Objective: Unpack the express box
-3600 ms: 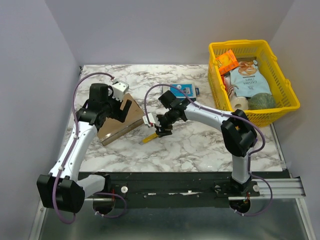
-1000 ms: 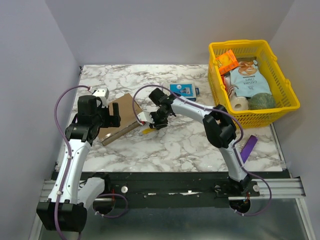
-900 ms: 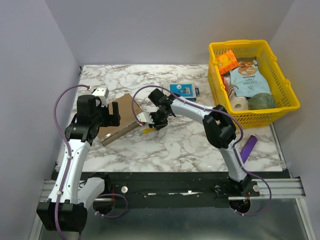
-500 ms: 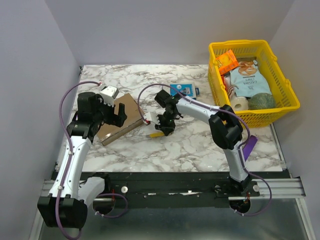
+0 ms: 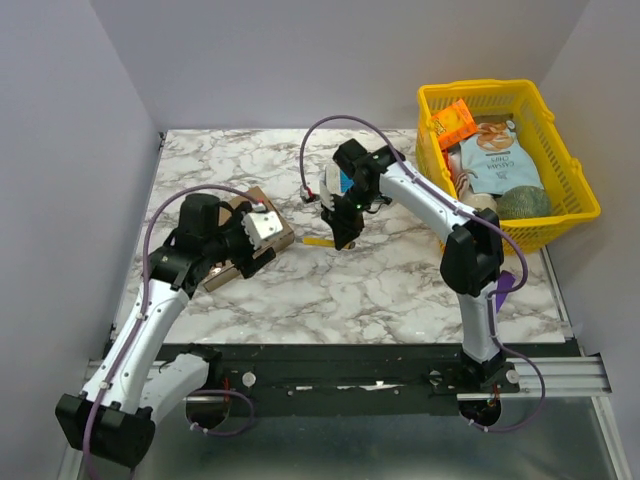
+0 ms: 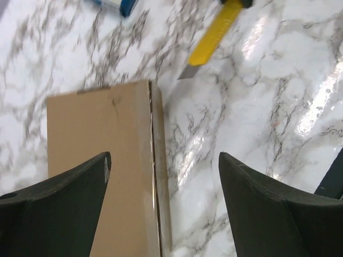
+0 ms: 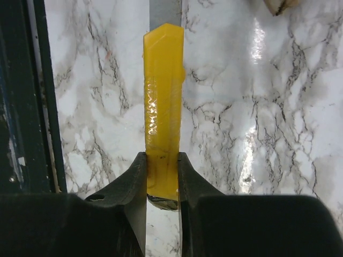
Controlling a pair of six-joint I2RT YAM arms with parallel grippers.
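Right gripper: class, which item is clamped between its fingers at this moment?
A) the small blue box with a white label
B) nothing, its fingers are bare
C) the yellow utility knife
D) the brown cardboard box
C: in the right wrist view the right gripper is closed on the handle end of the yellow utility knife, whose blade points away over the marble.
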